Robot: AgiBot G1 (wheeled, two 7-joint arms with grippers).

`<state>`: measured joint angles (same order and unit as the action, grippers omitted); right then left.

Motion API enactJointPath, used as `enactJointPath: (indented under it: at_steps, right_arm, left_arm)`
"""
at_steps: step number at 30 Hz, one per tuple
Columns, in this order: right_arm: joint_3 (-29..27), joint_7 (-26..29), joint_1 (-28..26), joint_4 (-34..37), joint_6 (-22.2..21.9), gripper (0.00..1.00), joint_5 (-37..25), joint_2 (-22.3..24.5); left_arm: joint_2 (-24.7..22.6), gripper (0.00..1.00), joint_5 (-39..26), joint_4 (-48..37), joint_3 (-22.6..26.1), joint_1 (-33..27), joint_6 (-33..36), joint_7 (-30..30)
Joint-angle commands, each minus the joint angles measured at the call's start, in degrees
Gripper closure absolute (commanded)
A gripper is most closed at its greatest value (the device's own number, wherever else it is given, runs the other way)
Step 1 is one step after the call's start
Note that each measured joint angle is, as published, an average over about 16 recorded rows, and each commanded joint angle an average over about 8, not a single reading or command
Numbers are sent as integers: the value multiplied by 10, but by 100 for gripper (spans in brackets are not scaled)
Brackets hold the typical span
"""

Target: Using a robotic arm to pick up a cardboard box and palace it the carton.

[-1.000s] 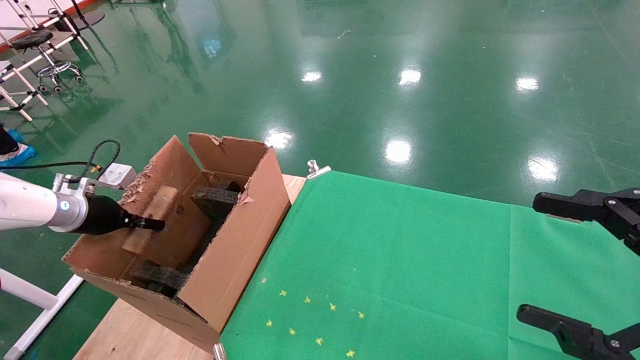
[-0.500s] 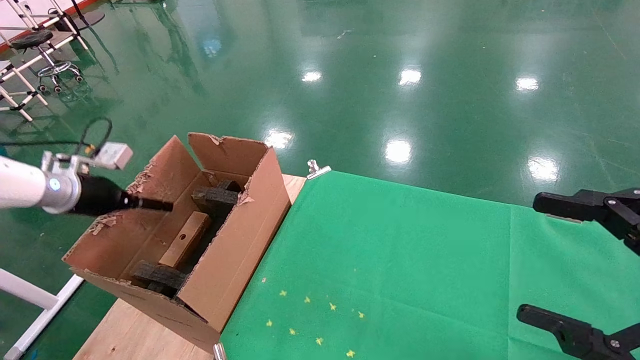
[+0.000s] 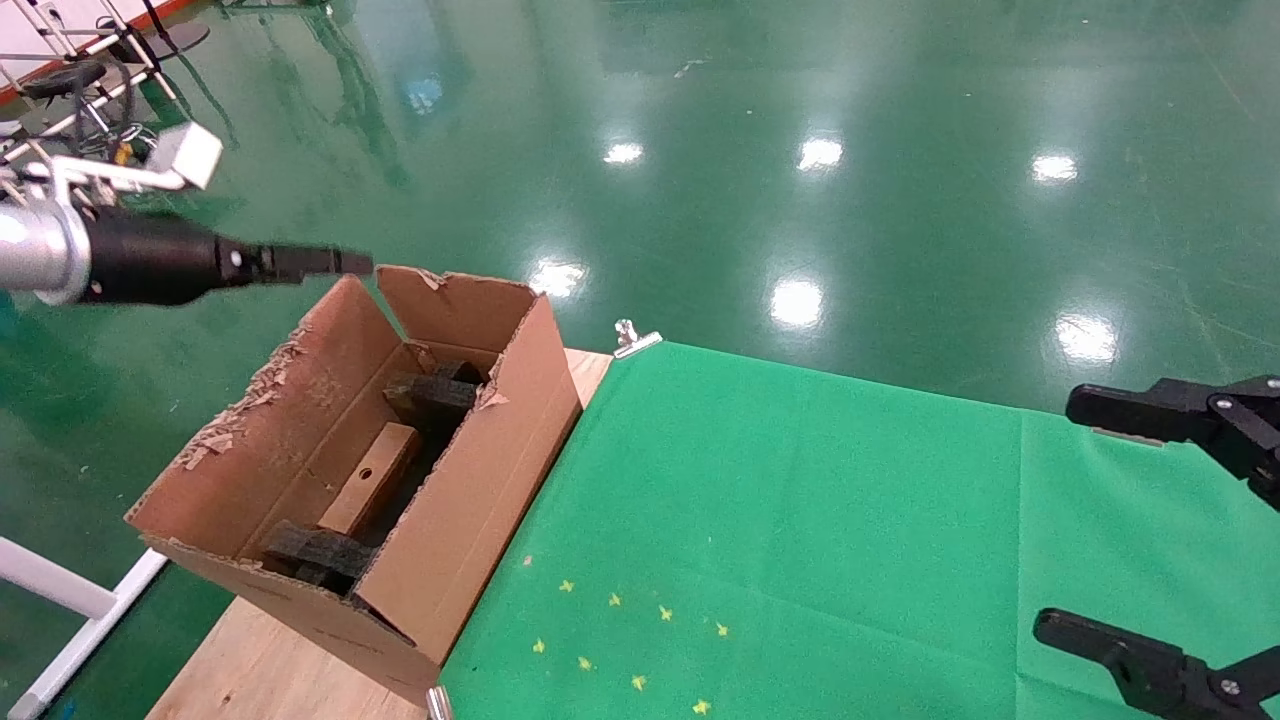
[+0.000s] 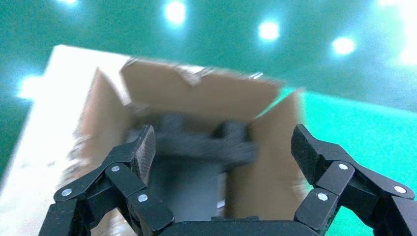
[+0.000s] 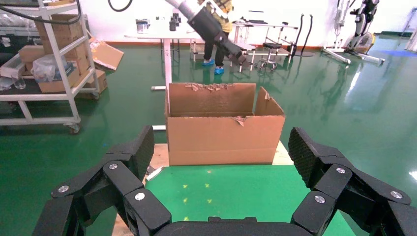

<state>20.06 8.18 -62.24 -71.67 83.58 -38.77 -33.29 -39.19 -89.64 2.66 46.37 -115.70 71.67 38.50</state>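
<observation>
The small closed brown cardboard box (image 3: 371,481), with a round hole in its upper face, lies on the floor of the large long brown corrugated carton (image 3: 470,500), between two black foam blocks (image 3: 432,393) at the far and near ends. The carton, its flaps torn and ragged, stands on a pale wooden board (image 3: 262,670) just beside the green cloth (image 3: 800,520) that covers the rest of the table. The head view alone shows the small box; in the left wrist view the carton (image 4: 268,162) appears blurred from above with dark foam across its inside, and in the right wrist view only the carton's closed outer wall (image 5: 221,139) faces the camera, hiding what is in it. The left gripper (image 3: 340,262), on the white-and-silver robotic arm (image 3: 60,262), hangs in the air above the carton's far left corner, touching nothing; the left wrist view shows its black fingers (image 4: 142,150) spread wide with nothing between them. The right gripper (image 3: 1130,520) sits over the right edge of the green cloth, well apart from the carton, its black fingers (image 5: 307,155) likewise wide open and empty.
</observation>
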Motion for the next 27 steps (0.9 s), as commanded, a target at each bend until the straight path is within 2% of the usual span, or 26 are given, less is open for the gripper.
enactJointPath:
  at_steps: [1,14,18,27]
  right_arm:
    - [0,0,0,0,0,0,0,0]
    - [0,0,0,0,0,0,0,0]
    - [0,0,0,0,0,0,0,0]
    - [0,0,0,0,0,0,0,0]
  left_arm:
    - [6,0,11,4,-8,-14,24,6]
    - [7,0,68,12,-43,-25,163,47]
    - [6,0,74,13,-46,-25,177,51]
    - [7,0,82,31,-51,-8,165,39]
